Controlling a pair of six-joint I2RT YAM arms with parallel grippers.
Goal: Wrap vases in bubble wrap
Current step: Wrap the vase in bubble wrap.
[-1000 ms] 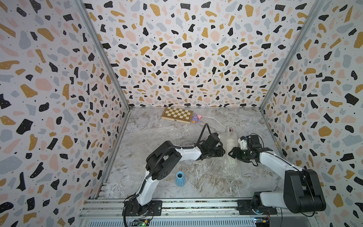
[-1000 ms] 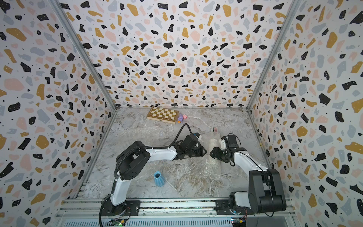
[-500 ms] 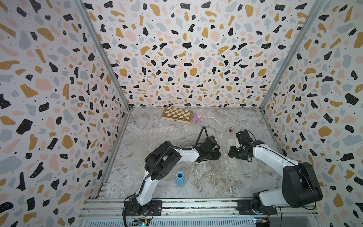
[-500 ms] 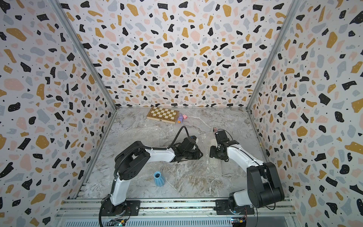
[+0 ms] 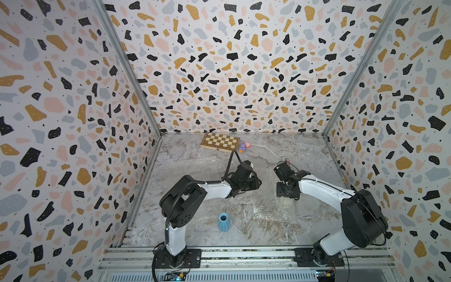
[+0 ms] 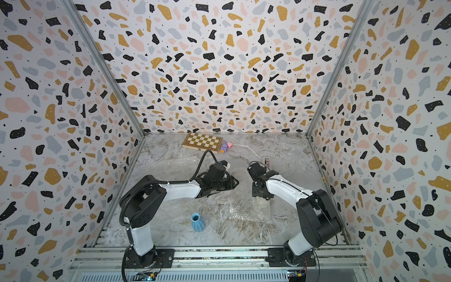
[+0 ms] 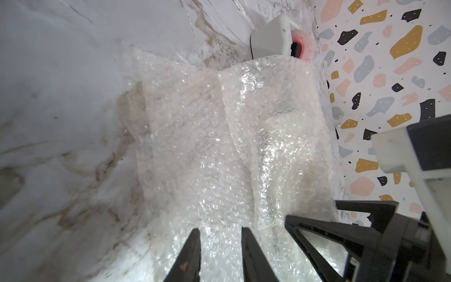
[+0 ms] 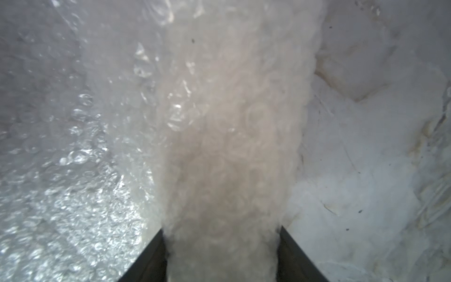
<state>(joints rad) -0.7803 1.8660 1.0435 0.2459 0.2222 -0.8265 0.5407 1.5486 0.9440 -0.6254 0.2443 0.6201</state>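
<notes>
The cream-white vase (image 8: 231, 146) is sheathed in bubble wrap, and my right gripper (image 8: 220, 234) is shut on it, one jaw against each side. In both top views the right gripper (image 5: 284, 193) (image 6: 260, 193) hangs over the table's middle right and hides most of that vase. Bubble wrap (image 7: 207, 134) (image 5: 268, 186) stretches from there to my left gripper (image 7: 220, 230) (image 5: 257, 184), which is slightly open over it. The light blue vase (image 5: 223, 222) (image 6: 197, 222) stands upright and bare near the front edge.
A white tape dispenser (image 7: 271, 36) (image 5: 286, 161) sits behind the wrapped vase. A chessboard (image 5: 219, 141) and small toys (image 5: 244, 145) lie by the back wall. More bubble wrap (image 5: 195, 166) lies flat at the back left and in front of the right gripper (image 5: 273, 210).
The right gripper has moved left over the wrapped cream vase, so the vase is now mostly hidden from above. The left gripper has drawn back to the left, away from the vase.
</notes>
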